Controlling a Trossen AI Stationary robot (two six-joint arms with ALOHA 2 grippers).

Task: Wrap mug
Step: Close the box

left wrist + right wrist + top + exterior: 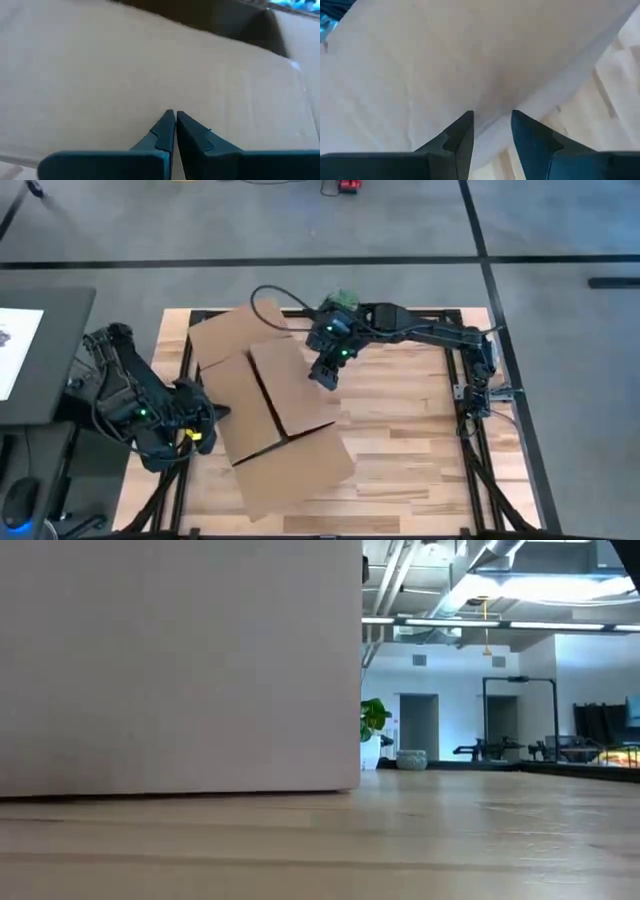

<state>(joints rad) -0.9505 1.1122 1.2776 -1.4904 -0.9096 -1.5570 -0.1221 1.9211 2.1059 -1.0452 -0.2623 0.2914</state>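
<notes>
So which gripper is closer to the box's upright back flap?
Right. The right gripper hangs over the box beside that flap; the left gripper is at the box's left side, farther off.

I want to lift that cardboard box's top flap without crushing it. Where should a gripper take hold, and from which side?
Judging by its pose, grip the thin free edge of the flap on the cardboard box, coming from above on the right arm's side. The right gripper is already over that edge, fingers apart. The left gripper, shut, sits at the box's left side.
</notes>
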